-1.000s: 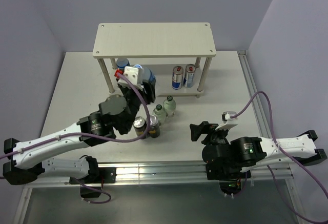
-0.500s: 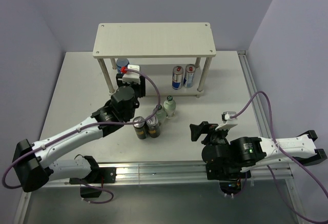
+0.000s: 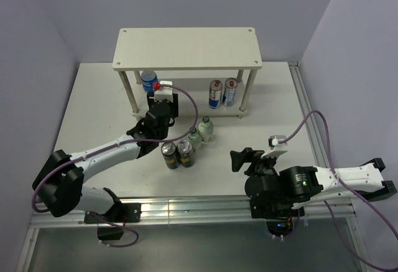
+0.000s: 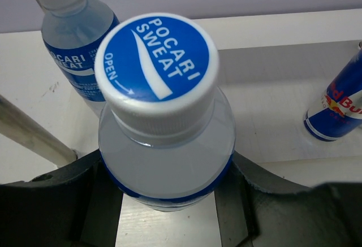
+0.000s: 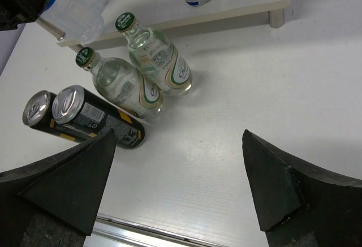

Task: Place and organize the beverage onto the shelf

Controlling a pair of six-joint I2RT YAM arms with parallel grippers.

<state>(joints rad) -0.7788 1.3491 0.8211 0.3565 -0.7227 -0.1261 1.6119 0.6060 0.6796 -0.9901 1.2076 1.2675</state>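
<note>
Hiding bottle (image 4: 167,151) base (mostly): left gripper (image 4: 169,210).

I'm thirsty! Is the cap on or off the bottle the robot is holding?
On. The blue-and-white cap sits atop the bottle held in the left gripper.

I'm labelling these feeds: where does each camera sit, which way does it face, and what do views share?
Top external: above, behind the bases, looking down on table, shelf, left arm and right arm.
Left wrist: on the left arm, facing the shelf's lower board; its fingers flank the held water bottle.
Right wrist: on the right arm, looking down at green-capped bottles and black cans; open fingers in the bottom corners.
Shared: all three show the blue can on the lower board.
</note>
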